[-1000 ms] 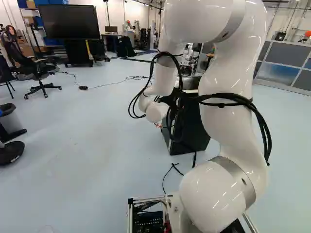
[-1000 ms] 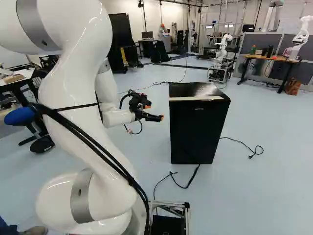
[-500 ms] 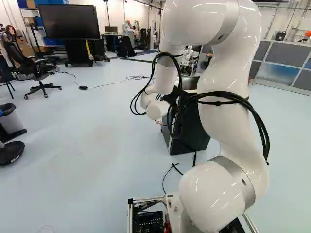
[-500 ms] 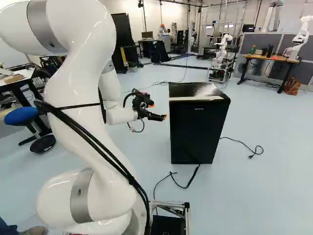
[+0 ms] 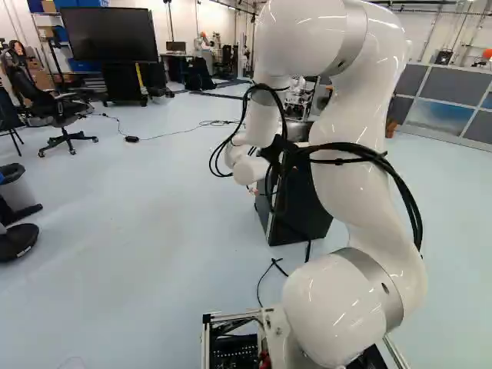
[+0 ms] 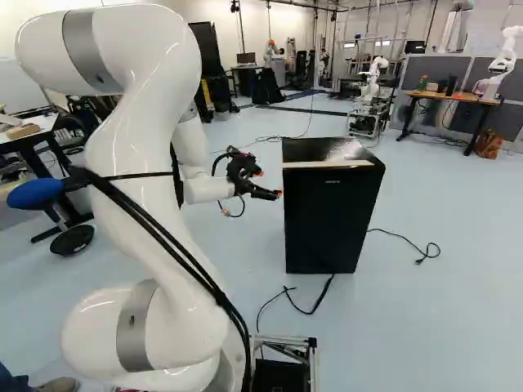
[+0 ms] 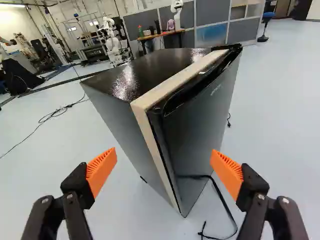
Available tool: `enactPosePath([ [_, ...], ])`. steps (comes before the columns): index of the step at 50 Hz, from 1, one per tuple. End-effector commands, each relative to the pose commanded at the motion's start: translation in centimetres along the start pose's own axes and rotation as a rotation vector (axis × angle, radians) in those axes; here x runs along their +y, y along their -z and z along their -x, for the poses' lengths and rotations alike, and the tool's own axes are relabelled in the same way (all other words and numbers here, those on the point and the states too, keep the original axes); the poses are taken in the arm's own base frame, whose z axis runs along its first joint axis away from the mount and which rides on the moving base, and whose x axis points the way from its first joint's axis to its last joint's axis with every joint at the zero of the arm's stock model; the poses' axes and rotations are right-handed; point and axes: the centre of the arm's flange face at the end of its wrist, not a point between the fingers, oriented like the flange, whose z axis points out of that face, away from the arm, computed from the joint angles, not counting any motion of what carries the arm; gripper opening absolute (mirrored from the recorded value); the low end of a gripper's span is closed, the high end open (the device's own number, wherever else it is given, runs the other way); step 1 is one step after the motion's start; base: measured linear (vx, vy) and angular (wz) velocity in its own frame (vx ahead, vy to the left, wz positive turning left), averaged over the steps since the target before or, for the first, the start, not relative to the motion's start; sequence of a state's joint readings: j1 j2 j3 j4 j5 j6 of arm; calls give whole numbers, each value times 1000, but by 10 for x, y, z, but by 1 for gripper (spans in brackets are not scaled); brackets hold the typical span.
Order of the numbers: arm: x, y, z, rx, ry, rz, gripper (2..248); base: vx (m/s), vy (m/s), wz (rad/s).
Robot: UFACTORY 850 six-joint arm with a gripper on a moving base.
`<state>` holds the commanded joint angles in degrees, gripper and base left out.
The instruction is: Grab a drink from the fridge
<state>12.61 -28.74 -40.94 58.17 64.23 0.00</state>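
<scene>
Gripper [image 6: 269,183] is spread wide, nothing in it. It sits at the end of the white jointed arm [image 6: 151,196], just left of the fridge's top part in the right base view. Fridge is the black box-shaped one with a glossy top [image 6: 331,220], standing on the pale blue floor [image 6: 458,327], door closed. Wrist view: fridge is ahead of the gripper [image 7: 164,170], its near vertical edge lined up between the two orange ribbed pads [image 7: 101,170], no contact. Pale strip [image 7: 175,82] runs between fridge body and door [image 7: 200,115]. Drink: can't see one, fridge interior hidden. Black cable [image 6: 309,311] lies on the floor by the fridge's foot. Second thin black cable with a plug [image 6: 421,260] is on the floor right of the fridge in the right base view.
</scene>
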Motion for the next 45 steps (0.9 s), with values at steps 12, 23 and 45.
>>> enactPosePath([
  [12,-2,-11,-3,8,-12,13,247,0,0,0],
  [23,0,-19,-6,17,-20,28,247,0,0,0],
  [45,6,-34,-13,44,-35,58,247,0,0,0],
])
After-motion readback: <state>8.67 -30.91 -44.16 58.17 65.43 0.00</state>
